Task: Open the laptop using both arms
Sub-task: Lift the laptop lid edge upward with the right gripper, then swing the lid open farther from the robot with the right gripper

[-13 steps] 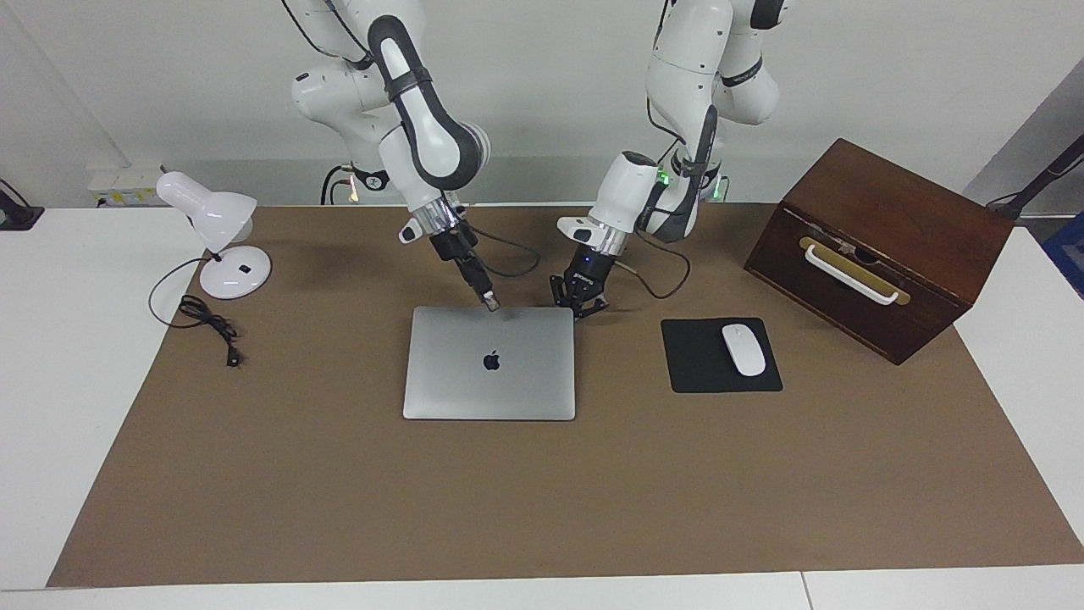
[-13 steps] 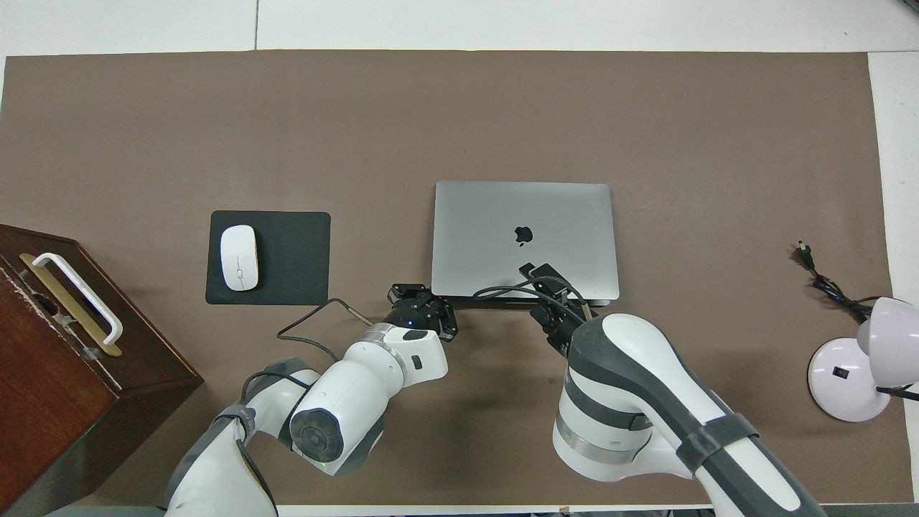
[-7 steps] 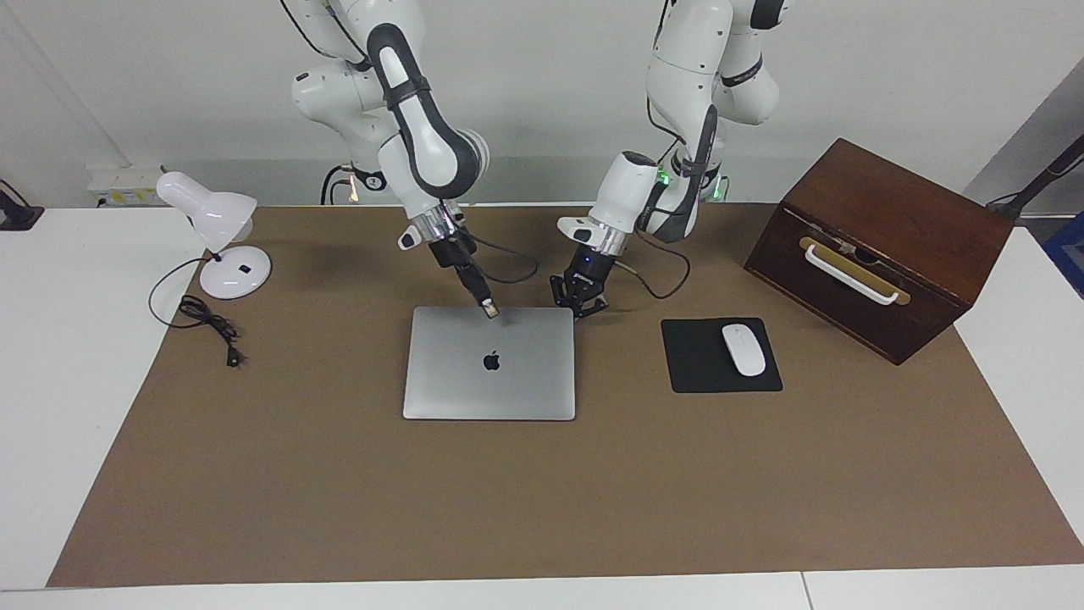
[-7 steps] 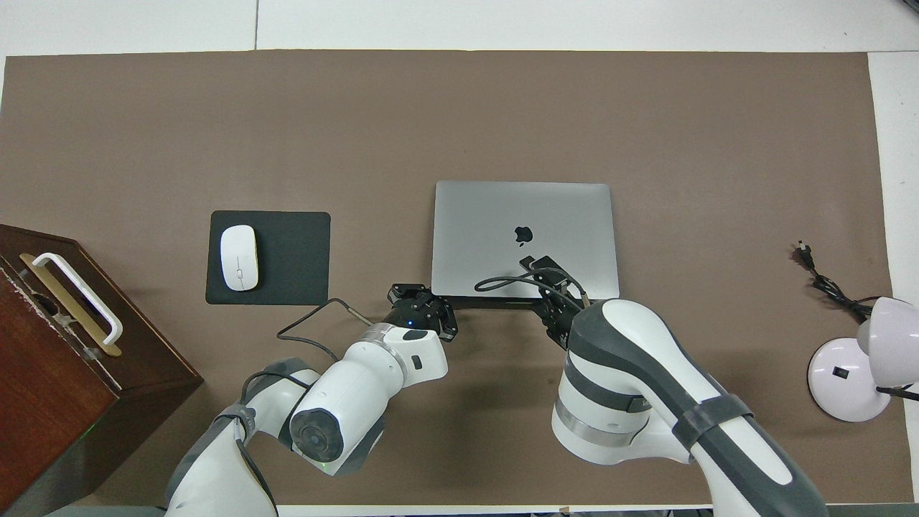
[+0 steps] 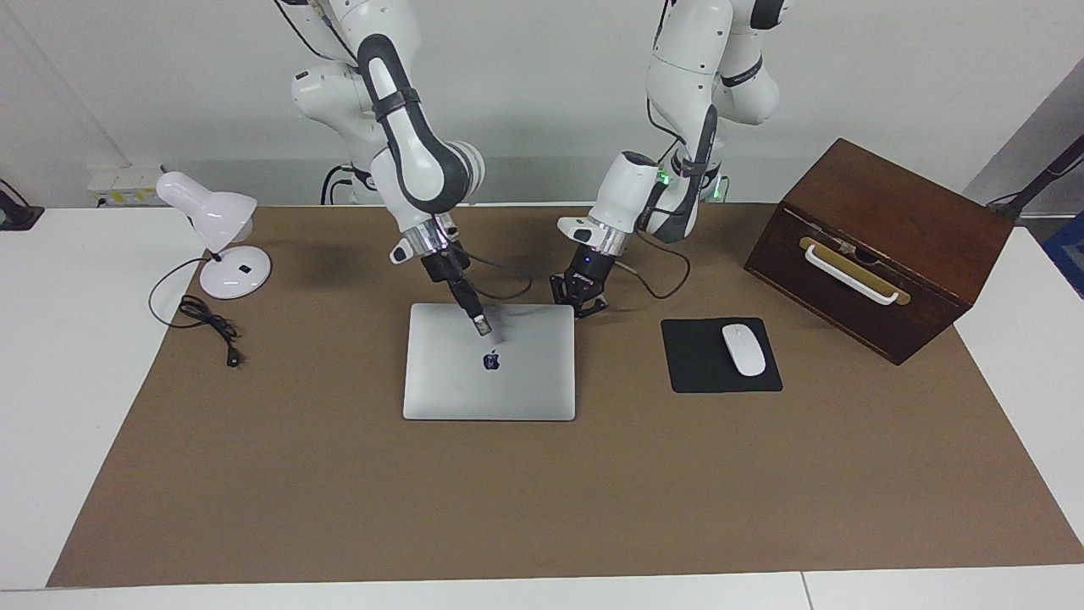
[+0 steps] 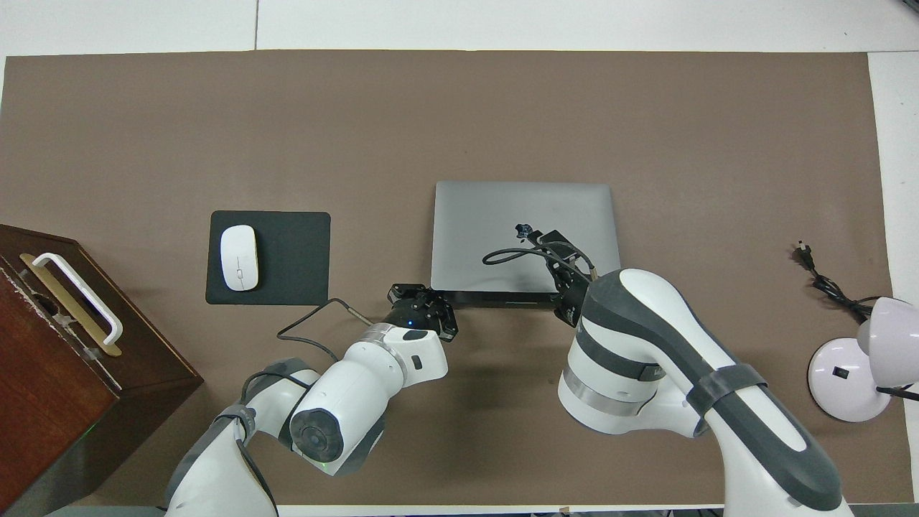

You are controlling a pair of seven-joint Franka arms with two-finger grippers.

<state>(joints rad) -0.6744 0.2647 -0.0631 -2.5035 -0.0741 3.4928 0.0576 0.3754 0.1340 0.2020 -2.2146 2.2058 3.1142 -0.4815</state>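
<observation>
I see a wide brown paper mat covering the white desk [image 5: 51,407]; I'll use the thin silver-grey rectangular laptop [image 5: 508,385] with the dark apple logo as my landmark, lying flat mid-mat. Largest item besides it: the dark brown wooden box [image 5: 881,246] with a white handle, toward the left arm's end of the desk from the laptop. Then the black mouse pad [image 5: 699,368] with a white mouse [image 5: 743,349] between the laptop and the box, and a small white desk lamp [image 5: 222,233] toward the right arm's end.

The lid's robot-side edge looks slightly raised, with a dark gap under it in the overhead view. Right hand [image 5: 481,324] is over the lid just above the logo; I can't tell whether the tip is clear of the surface, nor its finger state. Left hand [image 5: 579,303] is closed, empty, at the laptop's robot-side corner.

Handling, my guess: stiff, smooth metal, slippery, moderately heavy, hinge resists. Hold the base down and lift at the robot-side lid edge. The long axis runs between the arms' ends of the desk; the opening edge faces the robots.
</observation>
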